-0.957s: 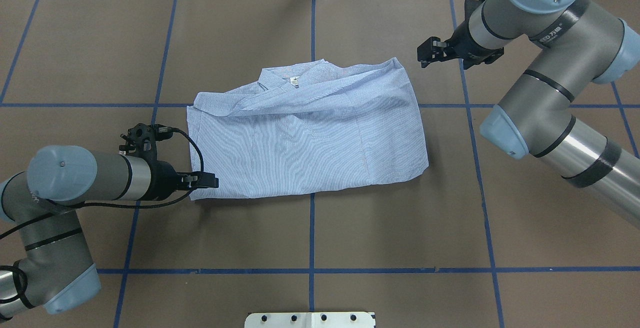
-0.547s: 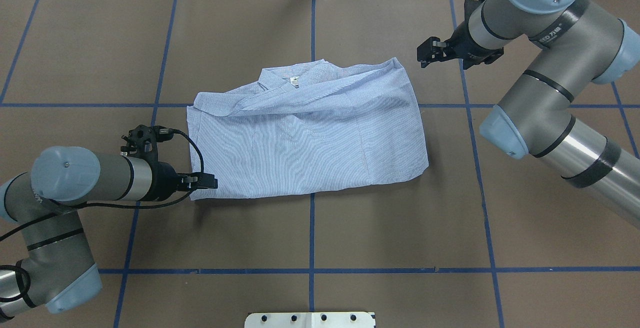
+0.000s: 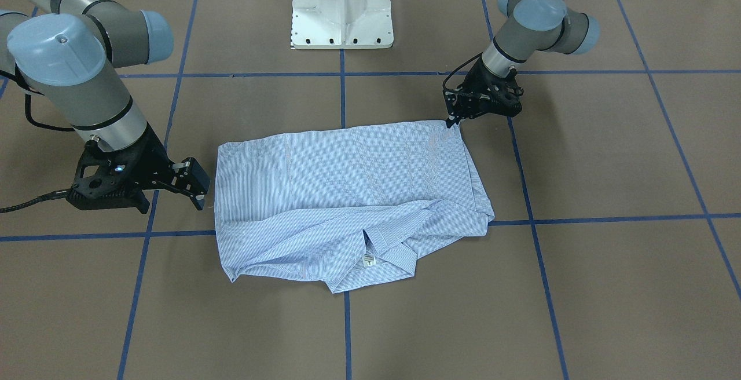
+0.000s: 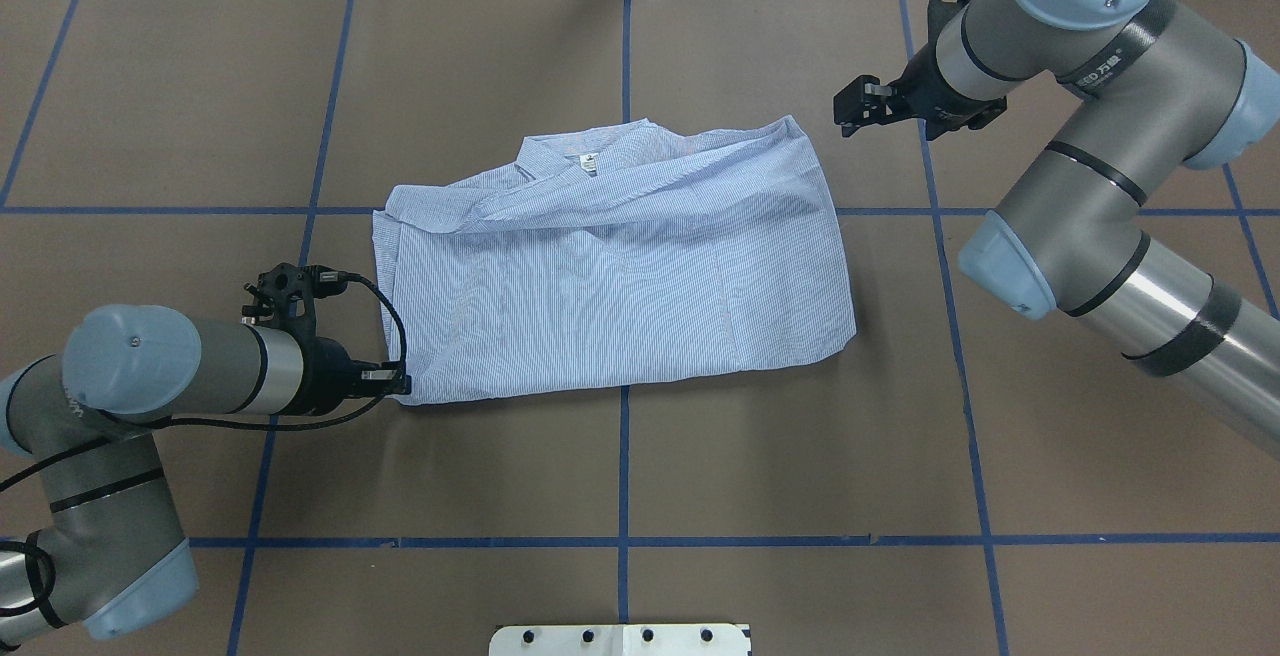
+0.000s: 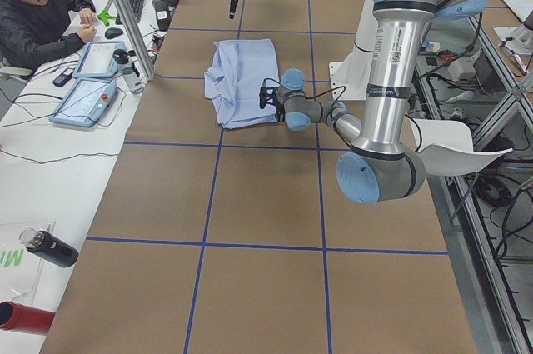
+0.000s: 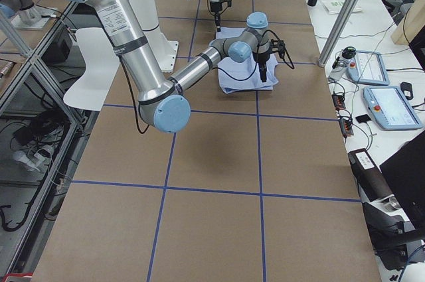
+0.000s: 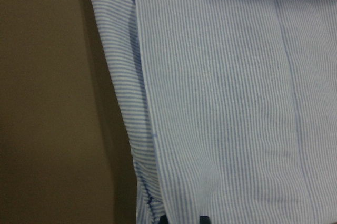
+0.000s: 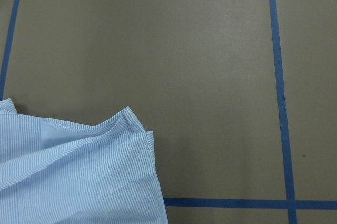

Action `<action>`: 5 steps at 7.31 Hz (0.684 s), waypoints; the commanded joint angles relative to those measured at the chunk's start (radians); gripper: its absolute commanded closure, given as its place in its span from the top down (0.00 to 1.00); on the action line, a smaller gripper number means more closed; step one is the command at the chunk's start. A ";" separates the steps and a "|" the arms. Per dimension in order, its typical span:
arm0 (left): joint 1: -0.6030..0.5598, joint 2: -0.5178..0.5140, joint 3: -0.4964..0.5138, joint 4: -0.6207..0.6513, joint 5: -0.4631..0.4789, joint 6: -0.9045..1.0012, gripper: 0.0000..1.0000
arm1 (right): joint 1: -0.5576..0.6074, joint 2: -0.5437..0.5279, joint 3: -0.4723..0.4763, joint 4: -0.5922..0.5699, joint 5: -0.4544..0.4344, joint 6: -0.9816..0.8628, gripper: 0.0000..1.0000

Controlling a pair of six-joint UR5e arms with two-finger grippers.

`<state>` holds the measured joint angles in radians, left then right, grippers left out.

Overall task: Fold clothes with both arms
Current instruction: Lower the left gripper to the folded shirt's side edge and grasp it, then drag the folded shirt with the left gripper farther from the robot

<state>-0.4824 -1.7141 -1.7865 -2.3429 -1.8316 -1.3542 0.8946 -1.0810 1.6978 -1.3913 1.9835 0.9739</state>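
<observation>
A: While the left claw point(image 3: 453, 120) is touching the shirt point(image 3: 347, 183) at its corner nearest the robot, the front-facing view is not showing whether its fingers are pinching cloth or merely resting on it; I cannot tell; the right claw point(image 3: 198, 186) is hanging with fingers apart, near the opposite side edge, gripping nothing.

B: Then, I am judging, a one-sided lift is risking dragging the half-folded shirt across the bench point(image 3: 608, 165) and spilling the loose layers by the collar point(image 3: 370, 252); a thin pinch is also risking catching only the top layer.

A: The overhead view is showing the shirt lying around the bench's middle, collar on the far side; the left claw's tips are getting lost against the hem.

B: In the side views both claws are looking too small to judge; a person point(image 5: 42, 12) is sitting beyond the bench.

A: The left wrist camera is filling with stripes; two dark tips are just peeking in at the bottom edge, cut off; the right wrist camera is catching only a shirt corner and bare bench, no fingers.
</observation>
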 commanded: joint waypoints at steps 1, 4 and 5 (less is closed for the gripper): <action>-0.019 0.046 -0.033 0.034 -0.006 0.018 0.00 | 0.000 0.001 0.002 0.002 0.000 0.005 1.00; -0.202 -0.067 0.042 0.245 0.003 0.269 0.00 | -0.002 0.006 0.002 0.002 0.000 0.011 1.00; -0.270 -0.201 0.170 0.307 0.005 0.344 0.00 | -0.002 0.007 0.000 0.002 0.000 0.011 1.00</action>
<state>-0.6649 -1.7820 -1.7358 -2.1179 -1.8295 -1.1099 0.8933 -1.0758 1.6995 -1.3898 1.9834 0.9839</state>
